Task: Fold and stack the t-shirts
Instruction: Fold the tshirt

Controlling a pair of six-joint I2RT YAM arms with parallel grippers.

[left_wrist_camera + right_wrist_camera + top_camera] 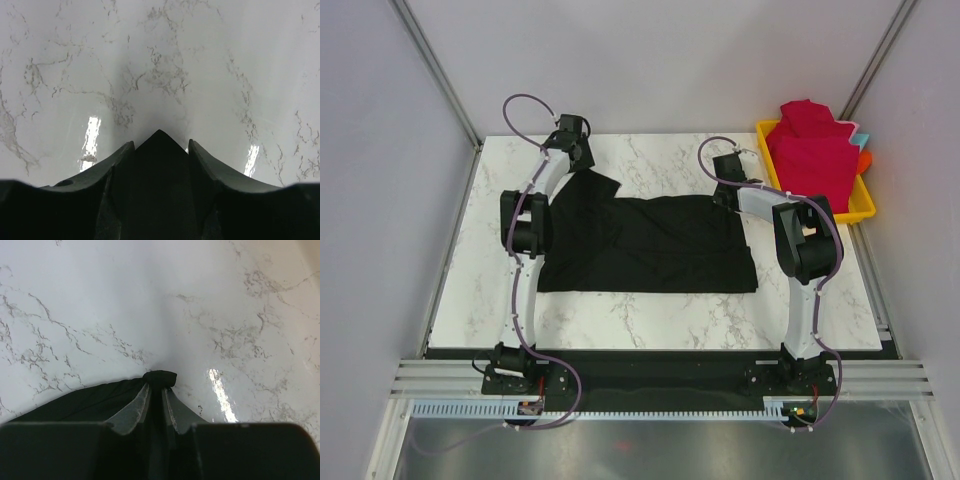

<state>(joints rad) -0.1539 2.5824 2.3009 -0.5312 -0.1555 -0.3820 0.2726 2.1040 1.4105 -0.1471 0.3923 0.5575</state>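
The black t-shirt lies spread on the marble table, its two far corners pulled up toward the grippers. My left gripper is closing on the far left corner; in the left wrist view black cloth fills the gap between the fingers of that gripper. My right gripper is shut on the far right corner; in the right wrist view a bunched black fold sticks out past the tips of that gripper. Crimson-red t-shirts are piled at the far right.
The red shirts sit in a yellow tray at the table's far right edge. Grey walls and metal frame posts stand close around the table. Bare marble shows beyond the shirt and along the near edge.
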